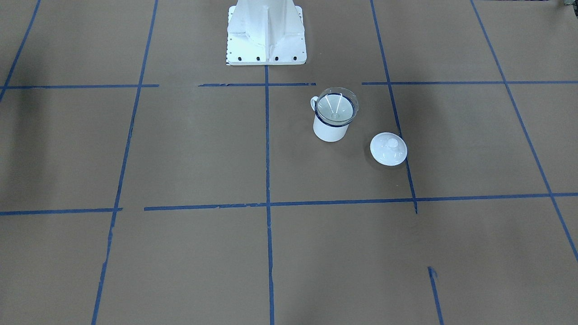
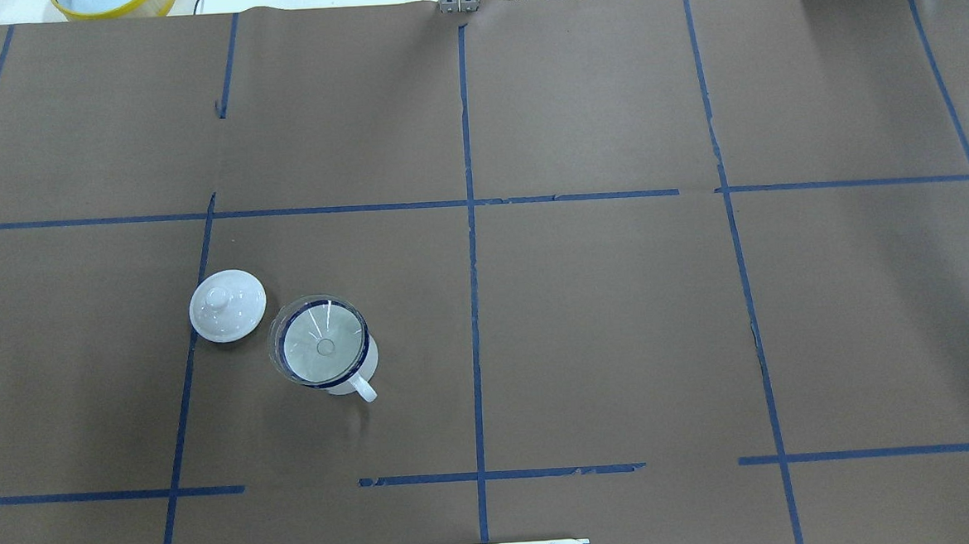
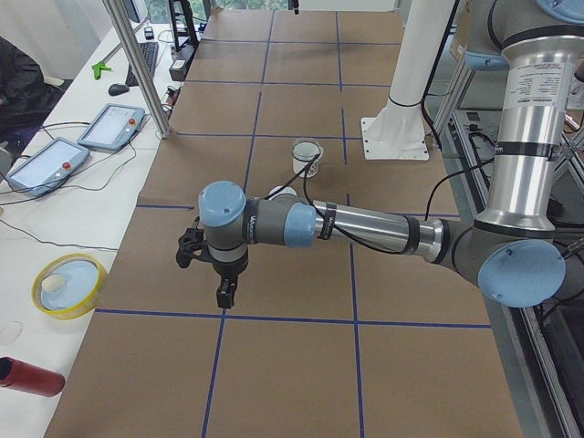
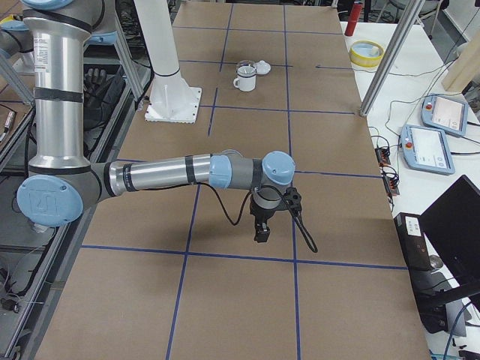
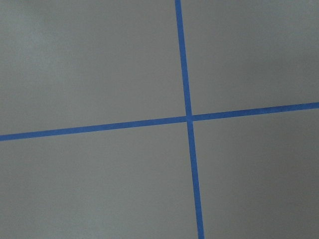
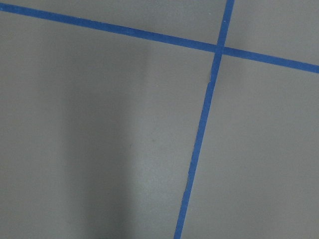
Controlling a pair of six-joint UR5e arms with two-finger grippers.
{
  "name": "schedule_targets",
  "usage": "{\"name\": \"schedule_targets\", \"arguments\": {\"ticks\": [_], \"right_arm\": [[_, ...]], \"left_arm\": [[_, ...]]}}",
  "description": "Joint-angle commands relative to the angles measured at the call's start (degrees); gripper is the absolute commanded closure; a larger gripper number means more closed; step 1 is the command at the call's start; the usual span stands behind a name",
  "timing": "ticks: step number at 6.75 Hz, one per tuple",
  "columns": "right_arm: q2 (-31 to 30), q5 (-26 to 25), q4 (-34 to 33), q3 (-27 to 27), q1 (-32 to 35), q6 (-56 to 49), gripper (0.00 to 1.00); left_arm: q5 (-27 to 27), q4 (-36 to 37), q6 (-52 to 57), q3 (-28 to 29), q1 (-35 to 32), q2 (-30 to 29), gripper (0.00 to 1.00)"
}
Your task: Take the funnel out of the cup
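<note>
The clear funnel point(image 1: 337, 104) sits upright in the white mug's mouth, its wide rim standing above the mug's dark blue rim. The cup point(image 1: 331, 128) stands on the brown paper on the robot's left side, handle toward the robot; funnel point(image 2: 322, 343) and cup point(image 2: 363, 368) also show in the overhead view. My left gripper point(image 3: 224, 294) hangs over the table's left end, far from the cup point(image 3: 306, 157). My right gripper point(image 4: 261, 234) hangs over the right end, far from the cup point(image 4: 244, 77). I cannot tell whether either is open or shut. Both wrist views show only paper and blue tape.
A round white domed lid point(image 1: 388, 149) with a knob lies just beside the cup, on its outer side point(image 2: 227, 305). The white robot pedestal point(image 1: 266, 31) stands at the table's near edge. A yellow bowl point(image 3: 68, 285), a red can point(image 3: 32, 377) and teach pendants point(image 4: 442, 112) lie off the paper.
</note>
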Motion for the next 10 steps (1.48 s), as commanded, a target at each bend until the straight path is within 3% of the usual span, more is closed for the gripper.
{"name": "schedule_targets", "arguments": {"ticks": [1, 3, 5, 6, 8, 9, 10], "right_arm": [[0.0, 0.0, 0.0, 0.0, 0.0, 0.0, 0.00], [0.0, 0.0, 0.0, 0.0, 0.0, 0.0, 0.00], [0.0, 0.0, 0.0, 0.0, 0.0, 0.0, 0.00], [0.1, 0.0, 0.0, 0.0, 0.0, 0.0, 0.00], [0.1, 0.0, 0.0, 0.0, 0.0, 0.0, 0.00], [0.1, 0.0, 0.0, 0.0, 0.0, 0.0, 0.00], [0.0, 0.0, 0.0, 0.0, 0.0, 0.0, 0.00]], "left_arm": [[-0.6, 5.4, -13.8, -13.0, 6.0, -2.8, 0.00], [1.1, 5.7, -36.6, -21.1, 20.3, -9.7, 0.00], [2.2, 6.4, -51.8, -22.5, 29.0, -17.7, 0.00], [7.2, 7.3, -57.3, -25.6, 34.9, -18.8, 0.00], [12.0, 13.3, -62.7, -25.3, 44.4, -25.5, 0.00], [18.2, 18.2, -63.6, -23.5, 50.0, -30.3, 0.00], [20.3, 18.1, -64.8, -21.0, 52.0, -31.8, 0.00]]}}
